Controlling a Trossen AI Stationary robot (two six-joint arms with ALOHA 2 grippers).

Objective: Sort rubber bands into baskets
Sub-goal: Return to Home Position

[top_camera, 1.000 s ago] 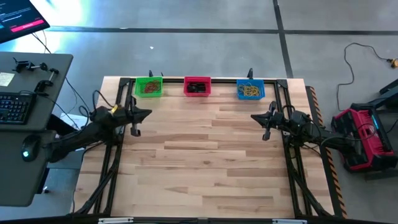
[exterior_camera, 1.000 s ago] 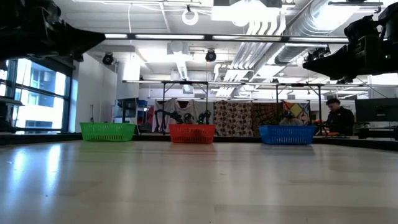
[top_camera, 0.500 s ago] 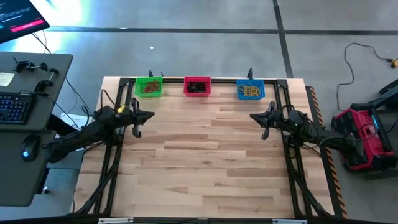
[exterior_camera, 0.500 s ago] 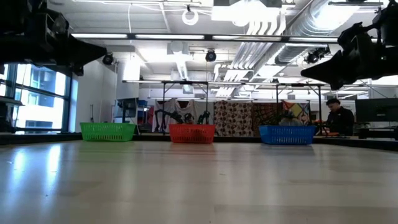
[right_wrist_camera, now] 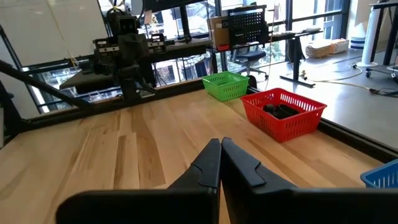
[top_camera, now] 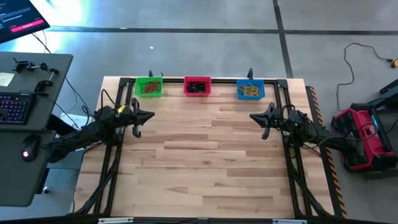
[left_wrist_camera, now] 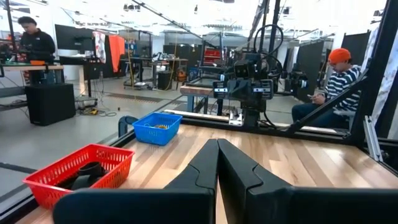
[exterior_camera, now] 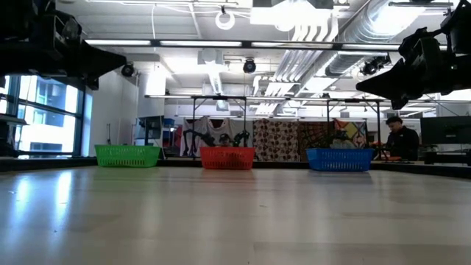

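Well, the sorting looks finished, so the job now is to take both arms to their resting spots. The red basket [exterior_camera: 227, 158] sits in the middle of the far edge of the table [top_camera: 205, 165]. The green basket [exterior_camera: 127, 156] is just beside the red basket on the left arm's side. The blue basket [exterior_camera: 339, 160] is near the red basket on the right arm's side. The rubber bands [top_camera: 250, 91] lie inside: yellow ones in the blue basket, black ones in the red basket, reddish ones in the green basket. I can see no loose band on the wood.

The left gripper [top_camera: 140, 116] hangs above the table, out from the red basket and off toward the left arm's side. Its two fingers are pressed together with nothing between them. The right gripper [top_camera: 257, 118] hangs on the other side of the red basket, about as far out. Its fingers are together too, and empty.

To do this step well, I think each arm should pull away from the red basket slowly and stay high. That way no finger bumps a basket or tips the bands out. The fingers can be left together, since there is nothing to carry. Each arm should fold toward its own side of the table, not toward the other arm, and stop gently.
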